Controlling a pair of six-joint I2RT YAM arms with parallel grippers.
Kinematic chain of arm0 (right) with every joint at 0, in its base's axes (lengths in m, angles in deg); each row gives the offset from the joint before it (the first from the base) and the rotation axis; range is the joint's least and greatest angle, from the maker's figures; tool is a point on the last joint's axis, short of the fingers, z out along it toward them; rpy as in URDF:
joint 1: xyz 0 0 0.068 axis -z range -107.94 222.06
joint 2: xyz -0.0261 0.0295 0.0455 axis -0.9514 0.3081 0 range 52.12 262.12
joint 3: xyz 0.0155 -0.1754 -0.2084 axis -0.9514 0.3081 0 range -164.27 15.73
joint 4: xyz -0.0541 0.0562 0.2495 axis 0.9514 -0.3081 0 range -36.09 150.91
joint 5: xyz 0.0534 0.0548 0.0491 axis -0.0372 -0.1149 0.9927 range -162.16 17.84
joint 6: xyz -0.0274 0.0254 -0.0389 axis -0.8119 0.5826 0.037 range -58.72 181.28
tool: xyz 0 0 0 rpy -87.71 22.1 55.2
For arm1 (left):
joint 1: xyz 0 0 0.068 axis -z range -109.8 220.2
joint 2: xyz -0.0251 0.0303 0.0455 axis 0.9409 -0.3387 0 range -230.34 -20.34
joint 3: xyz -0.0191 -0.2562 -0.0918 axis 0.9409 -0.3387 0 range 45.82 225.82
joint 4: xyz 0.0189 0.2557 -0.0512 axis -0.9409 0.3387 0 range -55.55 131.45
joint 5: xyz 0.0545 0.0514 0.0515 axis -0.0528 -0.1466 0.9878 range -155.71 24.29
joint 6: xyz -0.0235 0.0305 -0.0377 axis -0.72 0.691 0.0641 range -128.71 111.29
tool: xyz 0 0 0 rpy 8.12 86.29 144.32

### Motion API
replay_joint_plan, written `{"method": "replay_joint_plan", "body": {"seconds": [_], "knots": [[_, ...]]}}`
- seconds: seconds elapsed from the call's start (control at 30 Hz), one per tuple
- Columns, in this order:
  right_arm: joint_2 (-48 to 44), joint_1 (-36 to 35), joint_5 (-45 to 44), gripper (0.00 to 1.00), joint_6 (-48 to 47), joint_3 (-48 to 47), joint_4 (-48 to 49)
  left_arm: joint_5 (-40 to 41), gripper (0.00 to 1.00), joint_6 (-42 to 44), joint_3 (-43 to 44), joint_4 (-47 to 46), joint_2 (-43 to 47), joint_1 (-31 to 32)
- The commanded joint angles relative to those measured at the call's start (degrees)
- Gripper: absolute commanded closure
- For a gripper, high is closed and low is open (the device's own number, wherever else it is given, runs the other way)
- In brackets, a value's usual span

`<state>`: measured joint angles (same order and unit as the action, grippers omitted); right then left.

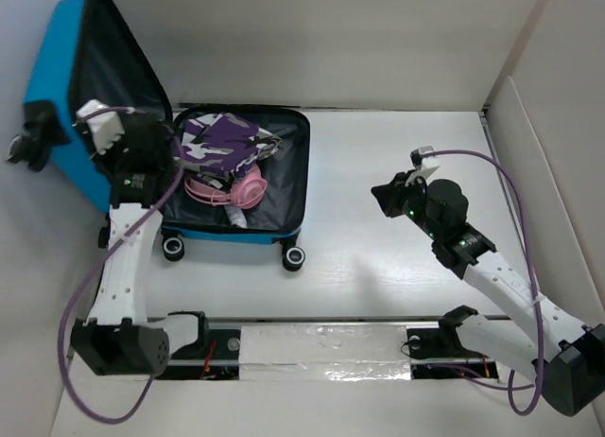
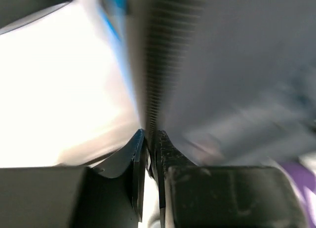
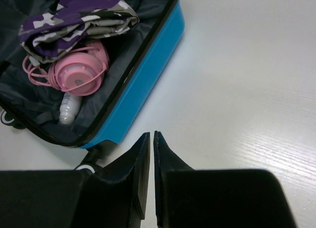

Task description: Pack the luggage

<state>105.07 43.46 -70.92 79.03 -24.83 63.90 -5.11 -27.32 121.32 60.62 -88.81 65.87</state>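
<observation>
The blue luggage (image 1: 236,236) lies open at the left of the table, its lid (image 1: 57,96) standing up at the far left. Inside lie a purple camouflage garment (image 1: 222,139), pink headphones (image 1: 236,188) and a small white bottle (image 1: 234,218). My left gripper (image 1: 165,139) is at the lid's inner edge. In the left wrist view that left gripper (image 2: 150,136) is shut on the lid's zipper edge (image 2: 153,80). My right gripper (image 1: 381,199) hovers over bare table to the right of the case, shut with nothing in it (image 3: 151,135). The right wrist view shows the case's blue wall (image 3: 143,80).
White panel walls close in the table at the back, left and right (image 1: 529,125). A rail with a foil strip (image 1: 321,347) runs along the near edge between the arm bases. The case's wheels (image 1: 294,257) point toward the near edge.
</observation>
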Motion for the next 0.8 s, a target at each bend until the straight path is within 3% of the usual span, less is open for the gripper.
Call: {"method": "replay_joint_plan", "body": {"seconds": [0.0,0.03,0.13,0.2,0.23,0.27,0.3,0.33,0.37,0.4,0.43,0.47,0.5,0.57,0.63,0.7,0.77], "knots": [[1.3,-0.5,-1.0,0.87,-0.6,-2.2,1.3,-3.7,1.00,5.3,-1.1,-6.7,6.9,16.1],[1.6,-0.5,-1.0,0.87,-0.6,-2.4,1.3,-4.2,1.00,6.0,-2.3,-7.7,8.2,23.5],[3.1,0.0,-1.0,0.87,-0.5,-2.7,1.1,-12.7,1.00,7.4,-5.7,-10.0,13.3,31.7],[3.8,0.0,-1.0,0.87,-0.5,-2.7,1.4,-26.0,1.00,10.3,-8.7,-13.0,16.9,35.7],[4.9,0.6,-1.0,0.87,-0.4,-2.9,1.3,-40.6,0.98,11.3,-10.8,-13.3,17.7,35.7],[5.4,0.7,-1.0,0.86,-0.4,-3.0,1.2,-48.3,0.85,12.5,-11.9,-14.5,18.5,35.7],[5.8,0.7,-2.5,0.86,-0.4,-3.1,1.2,-55.7,0.55,13.8,-12.7,-14.0,18.5,35.7],[6.8,0.7,-2.6,0.86,-0.3,-3.4,1.4,-61.9,0.43,14.5,-11.4,-12.1,17.2,35.7],[7.3,0.7,-2.7,0.85,-0.2,-3.6,1.3,-72.7,0.22,14.8,-10.3,-7.6,15.7,35.7],[8.1,0.7,-2.7,0.84,-0.2,-3.9,1.1,-83.2,0.09,15.4,-9.0,-4.8,13.0,35.7],[8.1,0.7,-2.9,0.82,-0.2,-4.1,1.0,-83.3,0.09,15.6,-8.8,-4.7,12.1,35.7],[8.7,0.7,-3.0,0.82,-0.1,-4.1,1.1,-91.8,0.10,15.7,-8.6,-2.8,11.5,35.7],[9.0,0.7,-3.3,0.82,-0.1,-4.2,1.0,-95.4,0.09,15.7,-9.2,-2.4,11.5,35.7],[9.5,1.3,-3.9,0.81,0.2,-4.1,1.1,-106.9,0.02,15.4,-10.6,-2.7,12.5,35.7],[9.6,1.3,-4.0,0.81,0.4,-4.2,1.1,-111.6,0.01,16.1,-10.6,-1.7,13.6,35.7],[9.9,1.3,-3.6,0.83,0.5,-4.2,1.6,-108.9,0.01,13.0,-9.8,-5.2,16.4,35.7],[10.1,1.3,-3.2,0.93,0.6,-4.2,2.0,-95.6,0.01,8.1,-9.0,-15.2,19.3,35.7]]}}
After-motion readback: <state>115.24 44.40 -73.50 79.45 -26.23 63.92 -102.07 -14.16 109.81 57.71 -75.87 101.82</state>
